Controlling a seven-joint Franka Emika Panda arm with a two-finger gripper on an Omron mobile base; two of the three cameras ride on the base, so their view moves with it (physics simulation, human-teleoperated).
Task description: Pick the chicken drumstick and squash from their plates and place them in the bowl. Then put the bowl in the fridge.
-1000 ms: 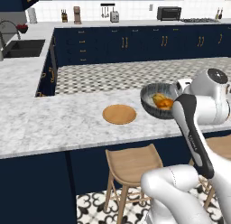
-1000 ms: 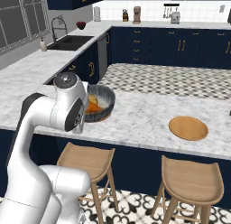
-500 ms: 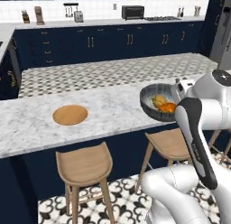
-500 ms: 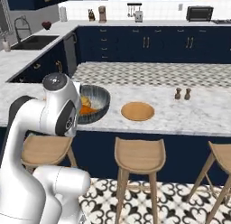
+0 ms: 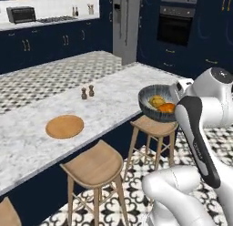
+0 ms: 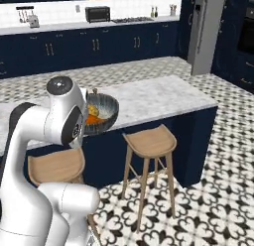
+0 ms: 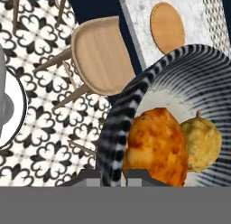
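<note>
The dark striped bowl (image 5: 154,112) hangs in the air by the island counter's front edge, above a stool. My gripper (image 7: 113,177) is shut on the bowl's near rim (image 7: 118,128), one fingertip on each side of the wall. Inside lie the orange-brown chicken drumstick (image 7: 155,146) and the lumpy yellow squash (image 7: 201,144), touching each other; both also show as the drumstick (image 5: 167,107) and squash (image 5: 156,101). One bare wooden plate (image 5: 64,126) rests on the marble counter to the left. The grey fridge (image 5: 126,24) stands at the back, door shut, seen too as the fridge (image 6: 206,31).
Wooden stools (image 5: 93,163) (image 6: 149,141) line the counter's front. Two small shakers (image 5: 87,91) stand on the counter (image 5: 27,138) behind the plate. A dark wall oven (image 5: 175,24) is right of the fridge. Patterned floor lies open toward the fridge.
The whole scene has swung as the base turned: the sink side left the views, the fridge and oven came in. The bowl with both foods stays in my shut gripper.
</note>
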